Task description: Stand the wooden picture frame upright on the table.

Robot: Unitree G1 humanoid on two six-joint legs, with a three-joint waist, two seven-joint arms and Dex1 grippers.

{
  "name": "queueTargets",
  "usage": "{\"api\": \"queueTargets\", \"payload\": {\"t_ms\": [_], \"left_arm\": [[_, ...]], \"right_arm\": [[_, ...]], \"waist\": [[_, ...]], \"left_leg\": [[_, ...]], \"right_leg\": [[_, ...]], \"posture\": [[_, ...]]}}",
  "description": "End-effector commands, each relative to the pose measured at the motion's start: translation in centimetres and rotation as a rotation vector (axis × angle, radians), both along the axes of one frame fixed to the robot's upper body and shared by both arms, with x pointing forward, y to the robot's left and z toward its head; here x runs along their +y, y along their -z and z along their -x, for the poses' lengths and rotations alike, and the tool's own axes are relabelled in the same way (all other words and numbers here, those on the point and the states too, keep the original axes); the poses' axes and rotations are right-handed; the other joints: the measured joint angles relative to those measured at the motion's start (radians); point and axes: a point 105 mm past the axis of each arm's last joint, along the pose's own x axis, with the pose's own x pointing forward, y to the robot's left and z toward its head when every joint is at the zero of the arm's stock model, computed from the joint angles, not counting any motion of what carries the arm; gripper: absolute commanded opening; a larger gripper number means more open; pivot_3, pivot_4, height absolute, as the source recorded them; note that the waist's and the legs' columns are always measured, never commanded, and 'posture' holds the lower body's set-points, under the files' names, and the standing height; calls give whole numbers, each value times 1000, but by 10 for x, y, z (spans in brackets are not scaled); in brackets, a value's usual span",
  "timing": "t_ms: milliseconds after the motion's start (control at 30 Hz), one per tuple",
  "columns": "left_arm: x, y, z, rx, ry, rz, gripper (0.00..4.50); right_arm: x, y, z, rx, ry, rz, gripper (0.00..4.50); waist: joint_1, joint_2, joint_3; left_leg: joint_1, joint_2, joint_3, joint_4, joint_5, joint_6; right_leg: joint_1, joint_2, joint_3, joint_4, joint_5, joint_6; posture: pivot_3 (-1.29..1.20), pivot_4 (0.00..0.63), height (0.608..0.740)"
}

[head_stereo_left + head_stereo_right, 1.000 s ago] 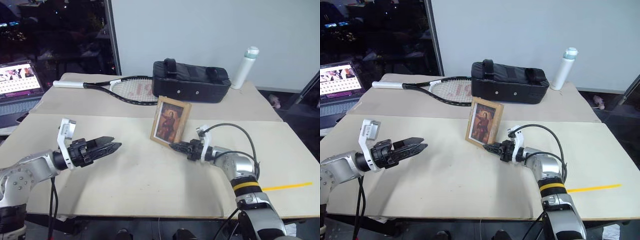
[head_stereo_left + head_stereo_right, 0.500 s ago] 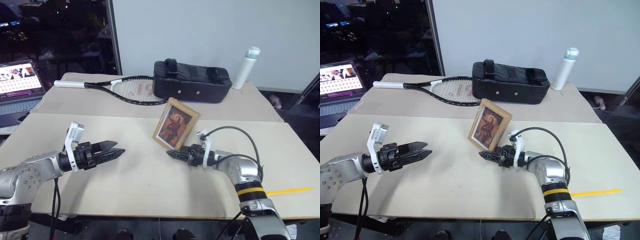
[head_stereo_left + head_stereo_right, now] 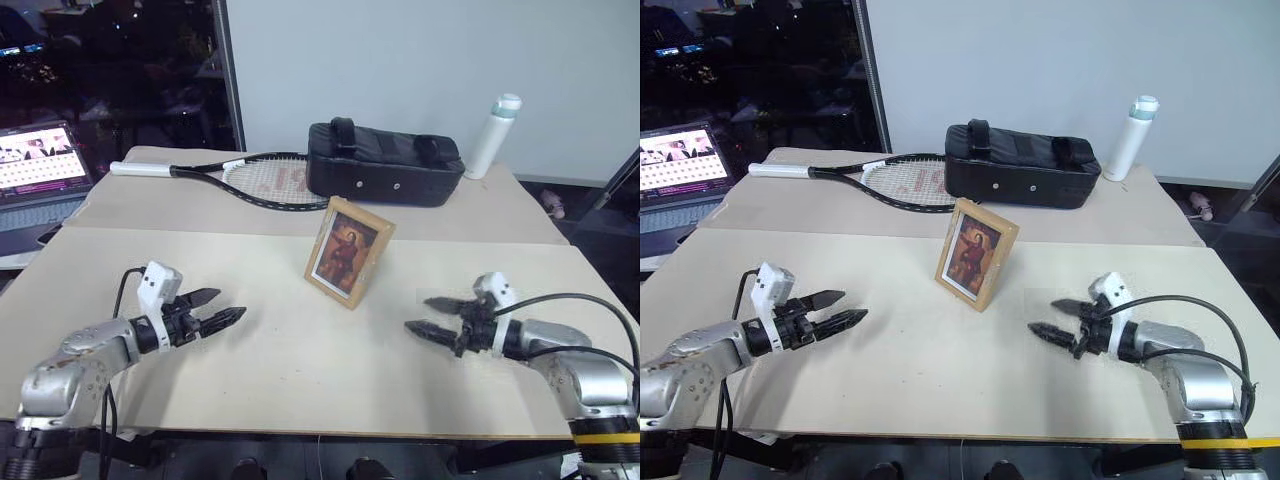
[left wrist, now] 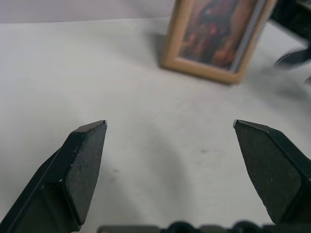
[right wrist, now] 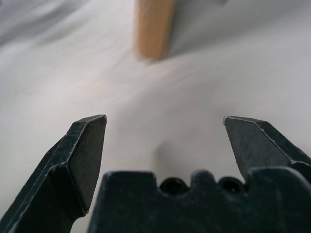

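Observation:
The wooden picture frame (image 3: 348,252) stands upright on the table (image 3: 290,370), near its middle, with the reddish portrait facing me; nothing touches it. It also appears in the left wrist view as the picture frame (image 4: 214,36), and its wooden edge (image 5: 154,26) in the right wrist view. My left gripper (image 3: 219,308) hovers low over the table to the frame's left, open and empty. My right gripper (image 3: 430,315) is to the frame's right, well apart from it, open and empty.
Behind the frame lie a black bag (image 3: 384,161) and a tennis racket (image 3: 235,180). A white bottle (image 3: 493,135) stands at the back right. A laptop (image 3: 40,165) sits at the far left. A yellow tape strip is wrapped around my right arm.
My right gripper has opened, let go of the frame and drawn away to the right. The frame now stands free. My left gripper has sunk lower toward the table.

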Motion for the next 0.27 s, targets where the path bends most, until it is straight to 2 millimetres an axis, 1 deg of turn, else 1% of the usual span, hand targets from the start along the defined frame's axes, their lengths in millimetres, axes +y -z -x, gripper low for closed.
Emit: {"api": "queueTargets", "payload": {"t_ms": [33, 200, 267], "left_arm": [[-3, 3, -2, -66, -18, -56, 4500], [-7, 2, -7, -95, -46, -23, 4500], [-11, 4, -6, -67, -3, -19, 4500]], "right_arm": [[-9, -8, 0, -111, 76, 14, 4480], [-9, 3, 1, -104, 90, 22, 4480], [-9, 3, 0, -108, 96, 28, 4480]], "waist": [[2, 0, 0], [5, 0, 0], [5, 0, 0]], "left_leg": [[0, 0, 0, 0, 0, 0], [0, 0, 0, 1, 0, 0], [0, 0, 0, 1, 0, 0]], "right_leg": [[0, 0, 0, 0, 0, 0], [0, 0, 0, 0, 0, 0], [1, 0, 0, 0, 0, 0]], "posture": [[0, 150, 676], [0, 150, 676], [0, 150, 676]]}}
